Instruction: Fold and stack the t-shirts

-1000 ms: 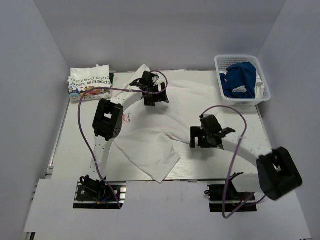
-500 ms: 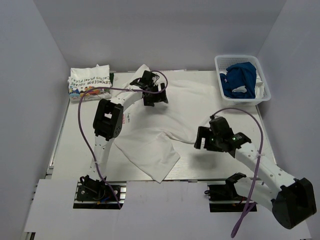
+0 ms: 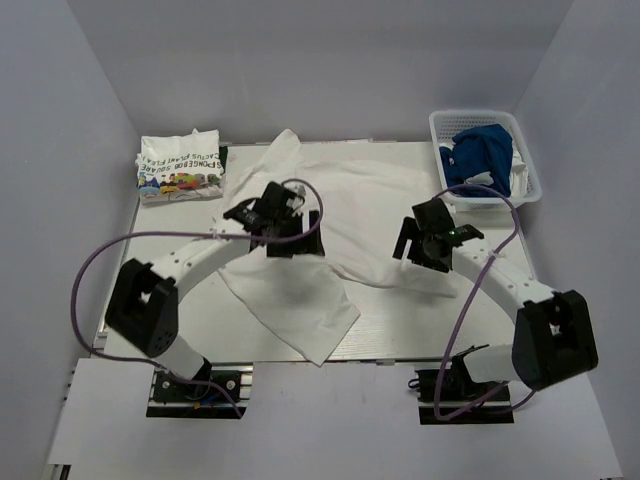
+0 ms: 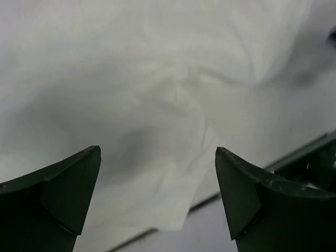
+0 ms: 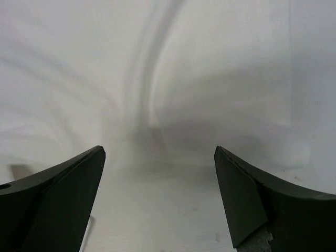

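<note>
Left jaws are spread wide with nothing pinched, held over the rumpled white t-shirt (image 3: 370, 190) just left of centre, having been drawn back from the 11 o'clock edge. Right jaws are likewise spread and empty, shifted up toward 3 o'clock. The shirt is left loose across the surface (image 3: 400, 320). A folded printed t-shirt (image 3: 180, 165) is seen at 10 o'clock, and a blue t-shirt (image 3: 480, 155) in the basket (image 3: 475, 113) at 2 o'clock.

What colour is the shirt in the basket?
Blue: the t-shirt in the basket shows best from the top view.
</note>
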Controlling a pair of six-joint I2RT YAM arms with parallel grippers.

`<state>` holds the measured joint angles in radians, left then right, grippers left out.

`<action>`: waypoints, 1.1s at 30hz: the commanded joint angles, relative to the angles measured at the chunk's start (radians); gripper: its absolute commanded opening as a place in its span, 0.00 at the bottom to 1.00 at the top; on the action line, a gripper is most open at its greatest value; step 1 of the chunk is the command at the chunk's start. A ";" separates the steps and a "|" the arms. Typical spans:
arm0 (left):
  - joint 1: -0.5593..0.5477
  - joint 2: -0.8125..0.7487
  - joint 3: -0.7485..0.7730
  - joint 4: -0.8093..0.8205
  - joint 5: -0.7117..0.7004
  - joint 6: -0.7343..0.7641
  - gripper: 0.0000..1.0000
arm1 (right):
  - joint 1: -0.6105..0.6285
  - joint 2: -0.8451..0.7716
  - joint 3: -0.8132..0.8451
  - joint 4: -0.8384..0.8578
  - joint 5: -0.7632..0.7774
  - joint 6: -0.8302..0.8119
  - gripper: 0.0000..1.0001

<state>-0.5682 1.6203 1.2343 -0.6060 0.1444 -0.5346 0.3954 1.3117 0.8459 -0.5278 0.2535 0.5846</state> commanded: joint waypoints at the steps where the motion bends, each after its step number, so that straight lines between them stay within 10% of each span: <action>1: -0.064 -0.111 -0.186 0.014 0.060 -0.048 1.00 | -0.036 0.092 0.094 0.095 0.040 -0.043 0.90; 10: -0.262 -0.080 -0.380 0.089 0.147 -0.122 1.00 | -0.090 0.359 0.216 0.247 -0.102 -0.163 0.90; 21: -0.257 0.076 -0.550 -0.178 -0.018 -0.189 1.00 | -0.112 0.661 0.424 0.289 -0.175 -0.183 0.90; 33: -0.277 -0.143 -0.699 -0.420 0.133 -0.231 1.00 | -0.164 0.890 0.737 0.233 -0.221 -0.207 0.90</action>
<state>-0.8238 1.4597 0.6701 -0.7132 0.4210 -0.7887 0.2470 2.1380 1.5558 -0.2642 0.0486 0.4133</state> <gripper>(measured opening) 0.993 0.902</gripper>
